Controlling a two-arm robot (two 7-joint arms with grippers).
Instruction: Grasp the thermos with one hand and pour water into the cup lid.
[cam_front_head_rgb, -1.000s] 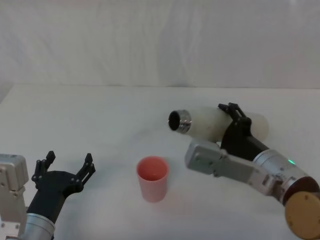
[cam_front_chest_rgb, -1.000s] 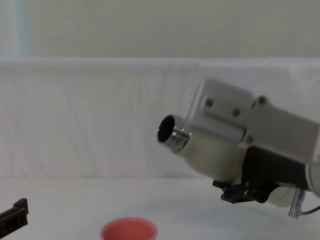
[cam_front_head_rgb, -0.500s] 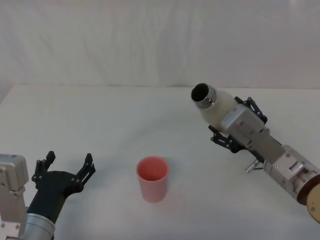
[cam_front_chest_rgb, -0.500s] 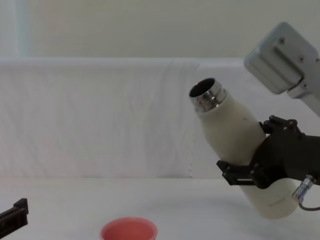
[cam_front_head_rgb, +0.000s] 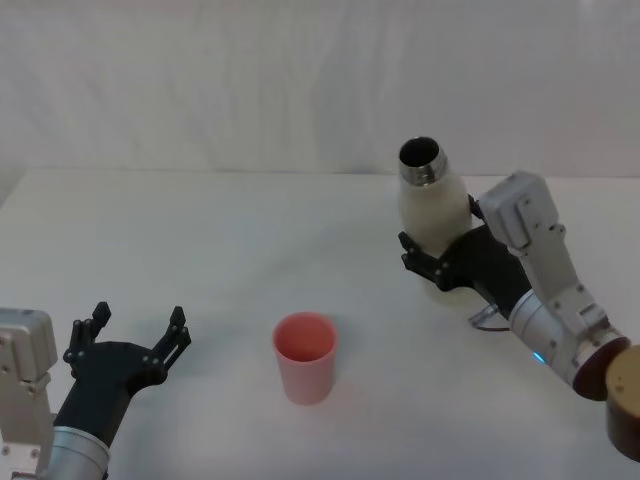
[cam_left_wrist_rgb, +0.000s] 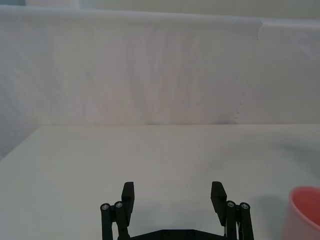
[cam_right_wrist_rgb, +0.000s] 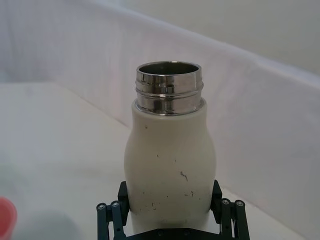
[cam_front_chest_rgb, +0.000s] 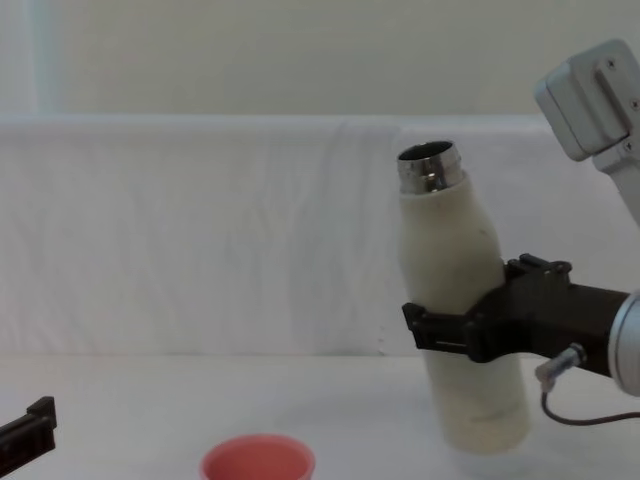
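The thermos (cam_front_head_rgb: 430, 205), cream-white with an open steel neck, stands almost upright at the right of the table, its mouth pointing up. My right gripper (cam_front_head_rgb: 440, 262) is shut on its lower body; the black fingers (cam_right_wrist_rgb: 122, 195) clamp both sides of the thermos (cam_right_wrist_rgb: 170, 155). In the chest view the thermos (cam_front_chest_rgb: 450, 260) has its base above the table, held by my right gripper (cam_front_chest_rgb: 455, 335). The salmon-pink cup lid (cam_front_head_rgb: 305, 355) stands upright to the thermos's front left, apart from it. My left gripper (cam_front_head_rgb: 140, 318) rests open near the table's front left, with nothing between its fingers (cam_left_wrist_rgb: 128, 190).
The white table (cam_front_head_rgb: 250, 230) is bare around the cup lid (cam_front_chest_rgb: 257, 460). A white cloth backdrop (cam_front_head_rgb: 300, 80) closes off the far edge. The cup lid (cam_left_wrist_rgb: 306, 212) sits a little to the side of the left gripper (cam_left_wrist_rgb: 173, 192).
The right arm has swung the thermos from lying nearly level with its mouth toward the cup lid to almost upright, and drawn it back and right. The left arm has not moved.
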